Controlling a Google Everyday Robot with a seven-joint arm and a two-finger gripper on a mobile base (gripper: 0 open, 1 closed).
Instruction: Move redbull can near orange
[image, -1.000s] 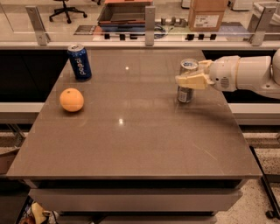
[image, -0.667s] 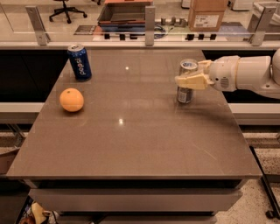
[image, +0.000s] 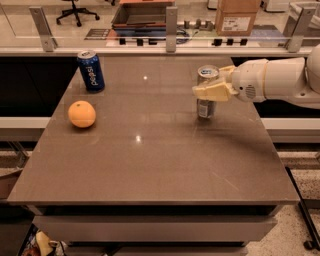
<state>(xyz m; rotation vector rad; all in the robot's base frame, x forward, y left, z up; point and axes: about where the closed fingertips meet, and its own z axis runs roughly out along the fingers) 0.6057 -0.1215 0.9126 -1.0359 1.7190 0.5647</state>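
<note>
The redbull can (image: 205, 109), slim and silver-grey with a shiny top, stands at the right of the brown table (image: 160, 170). My gripper (image: 206, 90) reaches in from the right on a white arm (image: 280, 80). Its cream fingers (image: 212, 92) are closed around the can's middle. The can's base looks to be at the table's surface. The orange (image: 82, 114) sits at the left of the table, far from the can and the gripper.
A dark blue Pepsi can (image: 91, 70) stands upright at the back left, just behind the orange. A rail with metal posts (image: 171, 22) runs along the table's far edge. The floor drops away at the front and right edges.
The gripper and the redbull can have shifted slightly to the left together. The orange and the Pepsi can have not moved.
</note>
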